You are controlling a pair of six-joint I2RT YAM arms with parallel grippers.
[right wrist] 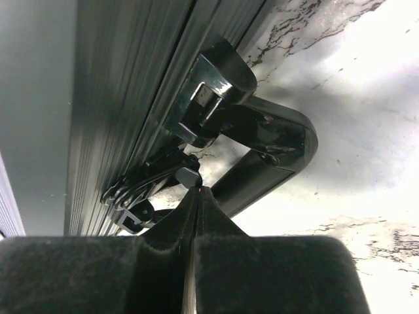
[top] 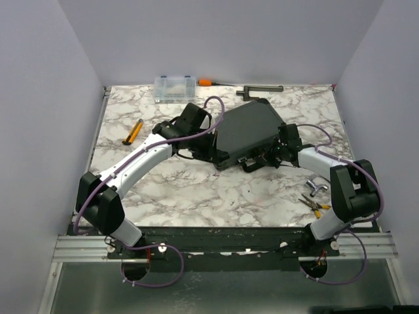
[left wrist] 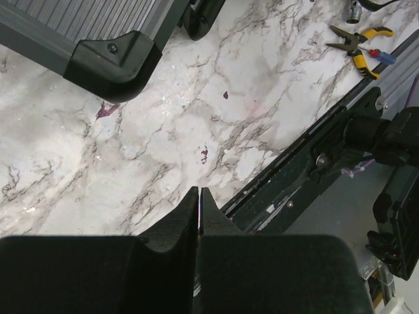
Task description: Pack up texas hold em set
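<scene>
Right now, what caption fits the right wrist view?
Shut right gripper near the latch and handle of the closed black briefcase.

The closed briefcase (top: 247,131) lies askew across the middle of the bench (top: 196,196), and both arms crowd its near side. The left gripper (left wrist: 199,193), closed, hangs near the case's left corner. The right gripper (right wrist: 198,191), closed, noses right up to the handle (right wrist: 278,147) and a latch (right wrist: 147,180). Open marble runs between the case and the arm bases. Yellow-handled pliers (top: 315,205) sit near the right edge and a yellow knife (top: 134,131) on the left. A clear organiser box (top: 175,88) and an orange-handled tool (top: 211,82) line the back.
</scene>
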